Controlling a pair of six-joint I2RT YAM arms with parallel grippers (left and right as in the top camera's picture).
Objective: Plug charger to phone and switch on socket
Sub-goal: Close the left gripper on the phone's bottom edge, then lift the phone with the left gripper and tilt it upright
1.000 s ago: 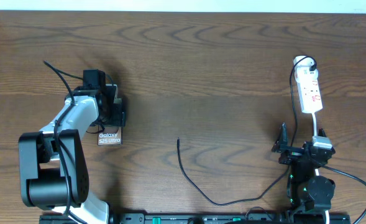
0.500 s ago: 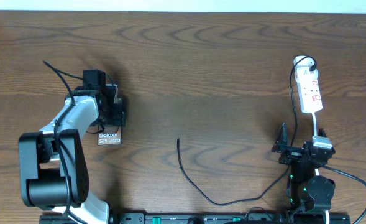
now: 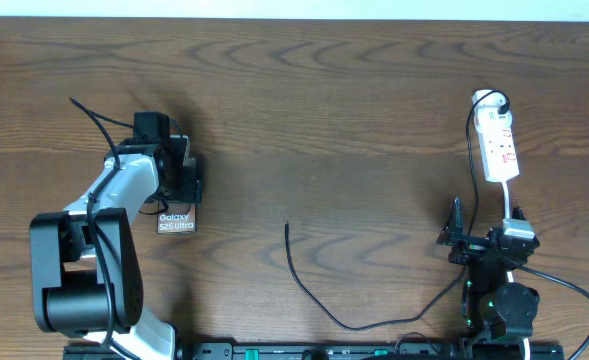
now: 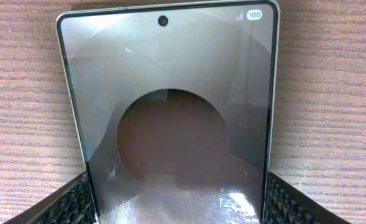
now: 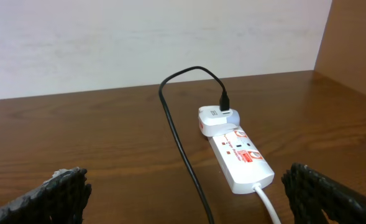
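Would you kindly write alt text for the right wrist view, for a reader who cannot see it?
A white power strip with red markings lies on a brown wooden table, a white plug at its far end, whose black cable arches up and runs toward the camera. The right gripper frames the bottom corners, open and empty.

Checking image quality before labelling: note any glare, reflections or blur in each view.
Left wrist: the phone mirrors a dark round shape, with a glare patch low down. Right wrist: socket sharp, evenly lit. Overhead: even light, no blur.
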